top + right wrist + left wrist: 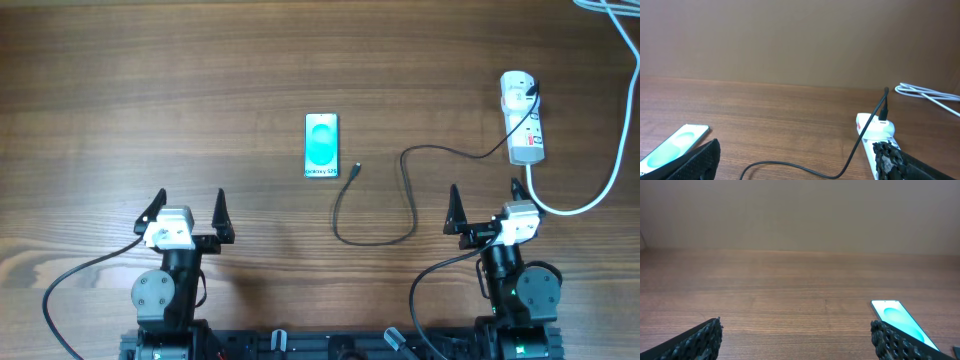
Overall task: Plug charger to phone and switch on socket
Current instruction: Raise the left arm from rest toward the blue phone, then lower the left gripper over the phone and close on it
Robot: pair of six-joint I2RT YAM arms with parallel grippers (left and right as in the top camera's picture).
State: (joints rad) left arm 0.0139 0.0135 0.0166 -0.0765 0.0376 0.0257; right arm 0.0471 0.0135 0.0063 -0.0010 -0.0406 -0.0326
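The phone (pixel 321 145) lies flat in the middle of the table, cyan screen up, white band at its near end. It also shows in the left wrist view (pixel 900 317) and the right wrist view (pixel 672 145). The charger cable (pixel 400 210) loops from its loose connector tip (pixel 357 169), just right of the phone, to its black plug (pixel 527 92) seated in the socket strip (pixel 522 118) at the far right. The strip and plug show in the right wrist view (pixel 875 127). My left gripper (pixel 187 208) is open and empty, near the front left. My right gripper (pixel 485 202) is open and empty, in front of the strip.
The strip's thick white cord (pixel 600 195) curves out past its near end and runs up the right table edge to the far corner; it also shows in the right wrist view (pixel 930 94). The table (pixel 150 100) is brown wood.
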